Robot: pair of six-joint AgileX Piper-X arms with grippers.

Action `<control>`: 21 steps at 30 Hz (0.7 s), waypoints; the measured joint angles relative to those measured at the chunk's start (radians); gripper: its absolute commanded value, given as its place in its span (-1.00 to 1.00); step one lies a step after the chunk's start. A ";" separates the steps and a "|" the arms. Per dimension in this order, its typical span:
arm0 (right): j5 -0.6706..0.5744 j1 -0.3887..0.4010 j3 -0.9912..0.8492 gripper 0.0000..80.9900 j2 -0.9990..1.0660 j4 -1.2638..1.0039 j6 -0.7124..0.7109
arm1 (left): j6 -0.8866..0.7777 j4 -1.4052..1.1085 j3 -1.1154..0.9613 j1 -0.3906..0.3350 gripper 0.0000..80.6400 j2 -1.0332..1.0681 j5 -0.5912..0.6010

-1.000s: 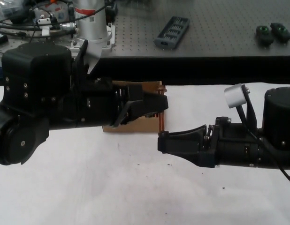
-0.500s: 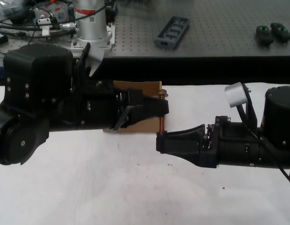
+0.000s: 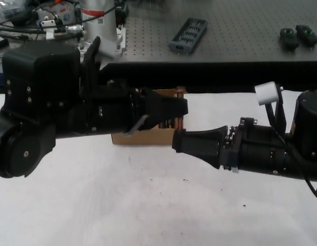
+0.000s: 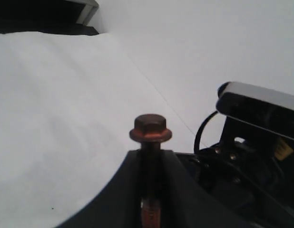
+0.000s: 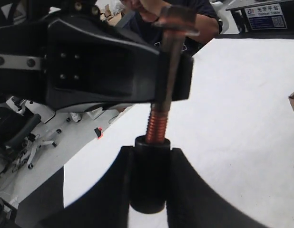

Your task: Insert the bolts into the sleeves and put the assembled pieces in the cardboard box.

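Note:
My left gripper (image 3: 180, 106) is shut on a copper bolt (image 3: 180, 123), held upright above the white cloth. In the left wrist view the bolt's flanged hex head (image 4: 150, 129) stands above my left gripper (image 4: 150, 154). My right gripper (image 3: 178, 141) sits just below it, shut on a black sleeve (image 5: 148, 175). In the right wrist view the bolt's threaded end (image 5: 156, 124) meets the sleeve's mouth, between the tips of my right gripper (image 5: 148, 152). The cardboard box (image 3: 148, 136) lies right behind both grippers, mostly hidden by the left arm.
A white cloth (image 3: 148, 205) covers the near table. Behind it, a dark perforated bench carries a black rack (image 3: 188, 34), two black parts (image 3: 298, 36) at the far right, and a silver post (image 3: 99, 20) with cables at the far left.
My left gripper has stayed almost still with the bolt. My right gripper has come up under it, so the bolt's end now sits at the sleeve.

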 measured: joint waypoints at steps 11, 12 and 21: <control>0.031 -0.011 0.000 -0.86 0.000 -0.021 0.037 | 0.015 0.002 0.000 -0.046 -0.98 0.000 -0.120; 0.032 -0.011 0.000 -0.86 0.000 -0.021 0.042 | 0.015 0.002 0.000 -0.046 -1.00 0.000 -0.119; -0.003 -0.023 0.000 -0.88 0.000 -0.043 0.052 | 0.065 -0.003 0.000 -0.036 0.23 0.000 -0.158</control>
